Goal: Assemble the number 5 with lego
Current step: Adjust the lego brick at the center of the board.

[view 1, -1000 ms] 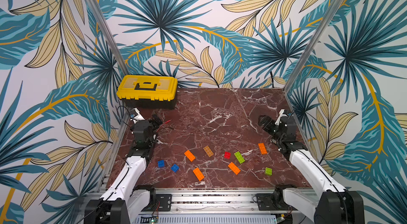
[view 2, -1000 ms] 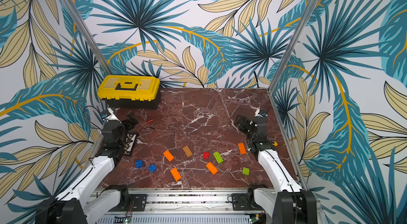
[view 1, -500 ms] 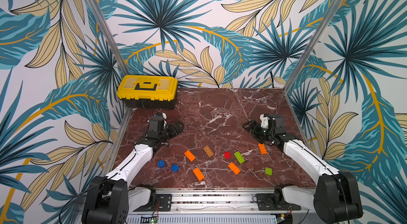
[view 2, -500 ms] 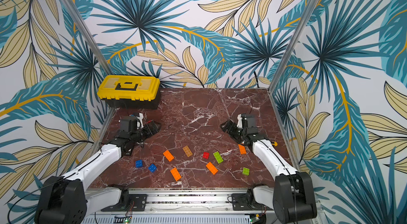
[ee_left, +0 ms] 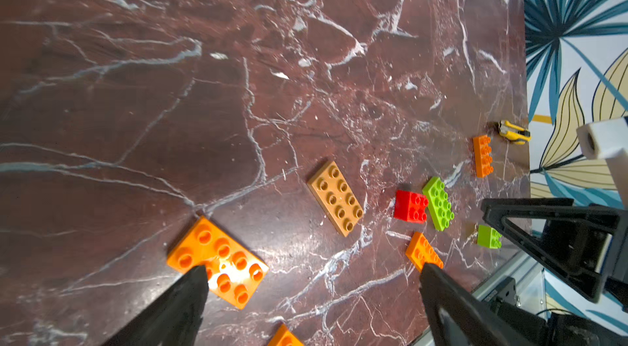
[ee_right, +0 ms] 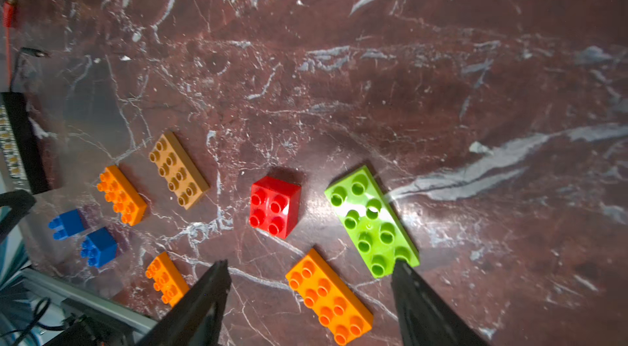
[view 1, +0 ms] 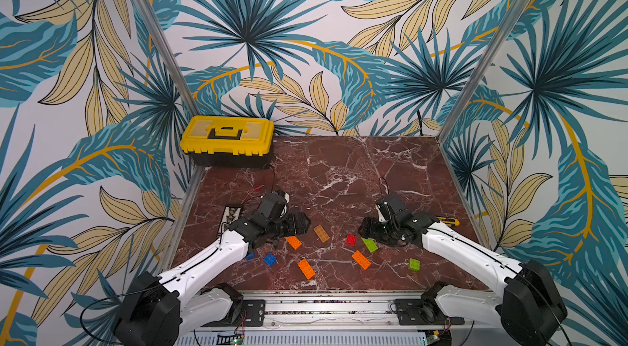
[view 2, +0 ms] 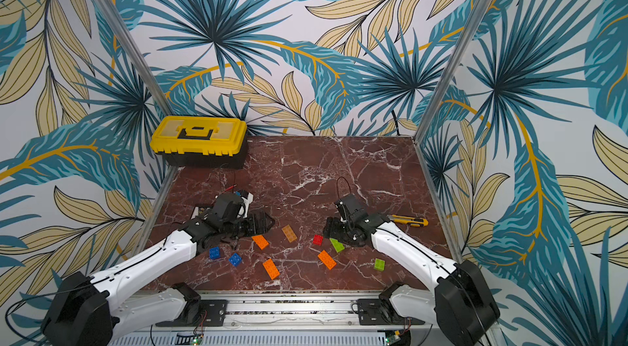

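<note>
Barely started, with multicolour studded plastic lego bricks [view 1: 306,268] scattered unjoined over red marble tabletop [view 1: 339,164], left jaws wide open, right jaws partly open, both empty.

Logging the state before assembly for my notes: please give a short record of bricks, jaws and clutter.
bricks joined: none; all loose on the table
left jaws: open, one tip over an orange brick
right jaws: open, one tip at the long green brick
between arms: tan brick, red brick
clutter: yellow toolbox at back, utility knife at the table's right edge
</note>
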Robot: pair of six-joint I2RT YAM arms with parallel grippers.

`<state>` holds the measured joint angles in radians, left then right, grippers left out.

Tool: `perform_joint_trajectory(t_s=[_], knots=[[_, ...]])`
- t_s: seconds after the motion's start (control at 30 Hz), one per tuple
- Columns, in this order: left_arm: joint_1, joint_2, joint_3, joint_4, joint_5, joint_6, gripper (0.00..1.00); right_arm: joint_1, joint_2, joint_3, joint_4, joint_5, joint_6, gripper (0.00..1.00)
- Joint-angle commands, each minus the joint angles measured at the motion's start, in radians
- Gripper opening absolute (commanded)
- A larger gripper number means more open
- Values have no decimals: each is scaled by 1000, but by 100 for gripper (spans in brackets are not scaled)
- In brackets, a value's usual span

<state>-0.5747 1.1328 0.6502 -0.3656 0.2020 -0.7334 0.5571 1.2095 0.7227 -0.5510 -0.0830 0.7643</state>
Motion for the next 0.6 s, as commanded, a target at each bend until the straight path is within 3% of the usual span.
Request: perform_joint_trajectory(t_s=[0.0,0.2,0.57], knots=[[-50,6,42,-13,-30,8,100,21,-25,-22,-63,74,44,77],[-125,46,64,-32,-70,11,100,75,-16,-63,28,-15,96,75],[-138,19,53,-31,-139,0,100,167,55,-54,217,-115,137,71]])
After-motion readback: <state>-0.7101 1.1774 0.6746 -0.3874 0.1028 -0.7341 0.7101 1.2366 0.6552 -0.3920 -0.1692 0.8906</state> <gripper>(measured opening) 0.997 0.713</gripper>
